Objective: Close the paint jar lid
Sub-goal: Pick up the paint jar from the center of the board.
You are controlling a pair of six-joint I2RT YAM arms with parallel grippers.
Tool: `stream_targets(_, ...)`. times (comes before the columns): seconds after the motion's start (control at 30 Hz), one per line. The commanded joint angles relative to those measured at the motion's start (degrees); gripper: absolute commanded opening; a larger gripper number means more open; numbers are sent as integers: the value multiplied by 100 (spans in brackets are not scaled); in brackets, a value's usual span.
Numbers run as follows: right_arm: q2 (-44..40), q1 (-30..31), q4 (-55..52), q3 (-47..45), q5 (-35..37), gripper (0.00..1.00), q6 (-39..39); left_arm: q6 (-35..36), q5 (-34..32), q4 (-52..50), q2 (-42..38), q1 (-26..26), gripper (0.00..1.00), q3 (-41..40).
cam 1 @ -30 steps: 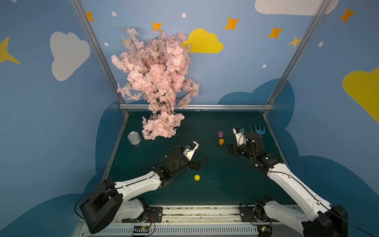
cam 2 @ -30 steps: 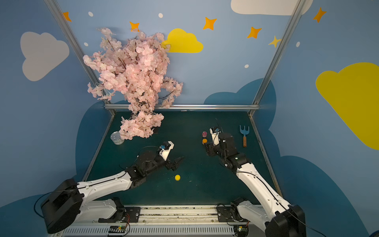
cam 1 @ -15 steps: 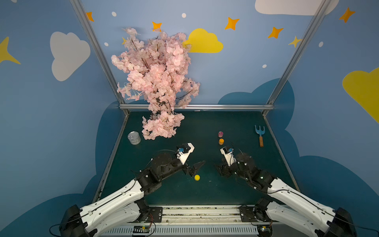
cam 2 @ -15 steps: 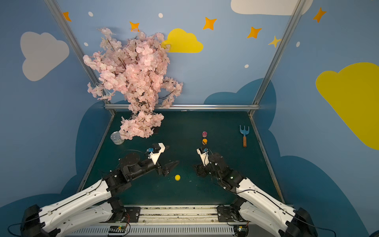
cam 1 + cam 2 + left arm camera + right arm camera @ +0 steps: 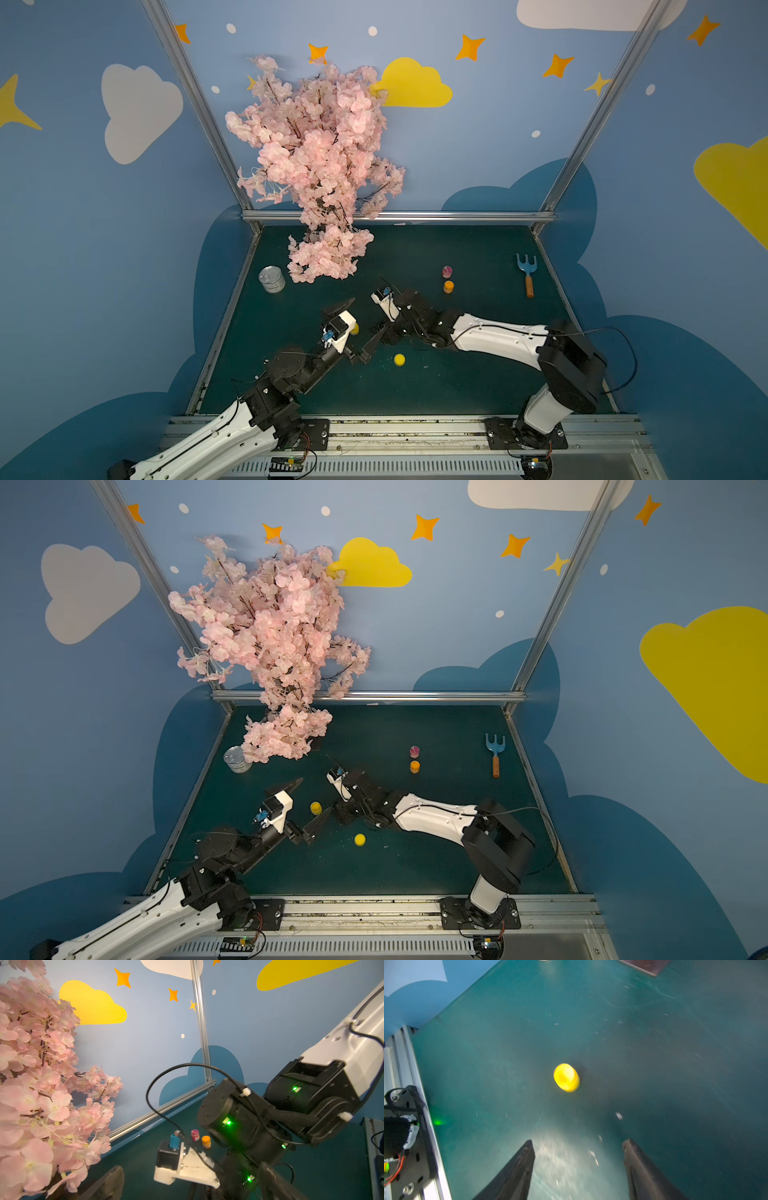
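Lower the released, empty right pincer (image 5: 577, 1141) squarely over the yellow jar (image 5: 566, 1077) just ahead of it, while the wide-spread left pincer (image 5: 317, 794) brackets the same jar (image 5: 316, 808).

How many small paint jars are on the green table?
3: a small pink paint jar toward the back, a small orange paint jar just in front of it, a small yellow paint jar nearer the front left. Others may be hidden.

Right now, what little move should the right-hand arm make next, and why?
Probably ease the right gripper forward and down until its open jaws straddle the yellow jar. The jar stands loose on the green mat, just ahead of the fingertips, with nothing between the jaws yet.
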Motion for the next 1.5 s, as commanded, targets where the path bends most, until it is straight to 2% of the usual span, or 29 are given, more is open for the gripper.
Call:
stream_targets(0.0,589,155,-55,577,-218,68,-132,263,-540,212,-292,-117,100,-60)
stream_targets(0.2,1363,305,-80,1101,-210,69,-58,724,-1379,454,-1125,-538,100,-321)
stream_targets(0.37,1682,383,42,1269,46,70,-8,971,-1677,580,-1385,-738,100,-405)
stream_targets(0.67,2030,401,-205,1653,470,65,54,1040,-1686,606,-1387,-779,100,-411)
stream_targets(0.83,2183,400,-467,1900,575,56,31,1021,-1683,574,-1383,-784,100,-400)
stream_targets(1.0,2343,407,-731,2138,566,53,23,1010,-1691,536,-1353,-784,100,-381)
stream_targets(1.47,2352,414,-749,2144,679,34,40,991,-1683,493,-1309,-790,100,-356)
